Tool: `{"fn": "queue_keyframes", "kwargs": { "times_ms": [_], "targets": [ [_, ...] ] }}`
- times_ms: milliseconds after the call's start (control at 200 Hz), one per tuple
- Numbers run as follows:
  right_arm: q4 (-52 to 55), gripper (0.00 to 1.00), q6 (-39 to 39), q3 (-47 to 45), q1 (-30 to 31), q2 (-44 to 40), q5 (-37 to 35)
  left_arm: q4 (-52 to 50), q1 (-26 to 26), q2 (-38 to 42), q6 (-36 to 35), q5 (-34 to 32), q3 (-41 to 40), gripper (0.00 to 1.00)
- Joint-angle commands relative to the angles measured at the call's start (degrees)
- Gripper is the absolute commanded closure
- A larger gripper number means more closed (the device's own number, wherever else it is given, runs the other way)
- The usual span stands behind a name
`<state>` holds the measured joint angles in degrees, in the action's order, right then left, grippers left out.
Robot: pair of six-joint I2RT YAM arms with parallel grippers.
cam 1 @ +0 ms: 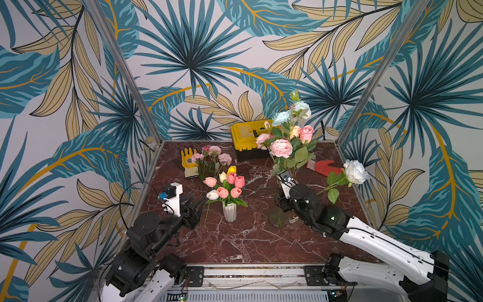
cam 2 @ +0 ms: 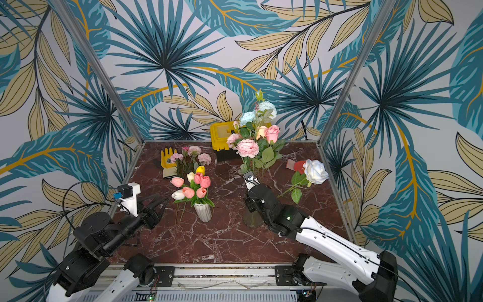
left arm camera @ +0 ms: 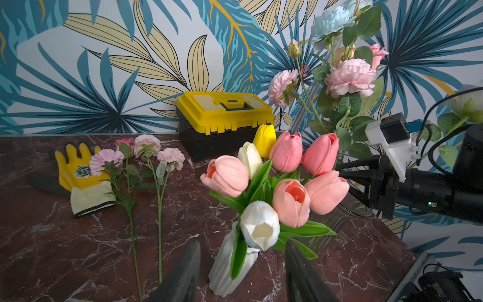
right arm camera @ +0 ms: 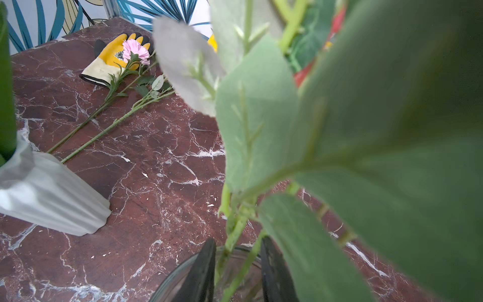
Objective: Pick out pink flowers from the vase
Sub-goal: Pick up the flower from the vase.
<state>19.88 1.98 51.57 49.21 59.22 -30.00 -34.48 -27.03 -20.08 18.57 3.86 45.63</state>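
Observation:
A clear glass vase (cam 1: pixel 277 218) at the right holds a mixed bunch: pink flowers, namely two ruffled peonies (cam 1: pixel 281 148) and a rose (cam 1: pixel 306 133), under pale blue and white blooms. My right gripper (right arm camera: pixel 238 243) stands at this vase's rim (right arm camera: pixel 180 269), open, with two green stems between its fingers. A white ribbed vase (cam 1: pixel 229 211) in the middle holds coral-pink tulips (cam 1: pixel 236 181) with white and yellow ones. My left gripper (cam 1: pixel 194 201) stands open just left of it, empty. Pink carnations (cam 1: pixel 214 150) lie on the table at the back left.
A yellow toolbox (cam 1: pixel 248 136) stands against the back wall. A yellow glove (cam 1: pixel 188 160) lies beside the carnations and a red glove (cam 1: pixel 324 167) at the back right. A white rose (cam 1: pixel 355 171) lies by the right frame post. Big leaves fill the right wrist view.

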Motion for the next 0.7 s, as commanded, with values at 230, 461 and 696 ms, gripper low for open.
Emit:
{"fn": "queue_keyframes", "kwargs": {
  "times_ms": [230, 461, 696],
  "targets": [
    [-3.1, 0.75, 1.8, 1.1, -2.1, 2.3, 5.9, 1.1, -0.3, 0.1, -0.7, 0.0, -1.0, 0.47],
    [-2.2, 0.75, 2.4, 0.2, -2.3, 0.3, 6.9, 1.1, -0.2, -0.2, -0.8, 0.2, -1.0, 0.47],
    [-3.4, 0.85, 2.0, -2.1, -2.3, -2.4, 8.0, 1.1, -0.3, -0.2, -0.8, 0.3, -1.1, 0.47]
  ]
}}
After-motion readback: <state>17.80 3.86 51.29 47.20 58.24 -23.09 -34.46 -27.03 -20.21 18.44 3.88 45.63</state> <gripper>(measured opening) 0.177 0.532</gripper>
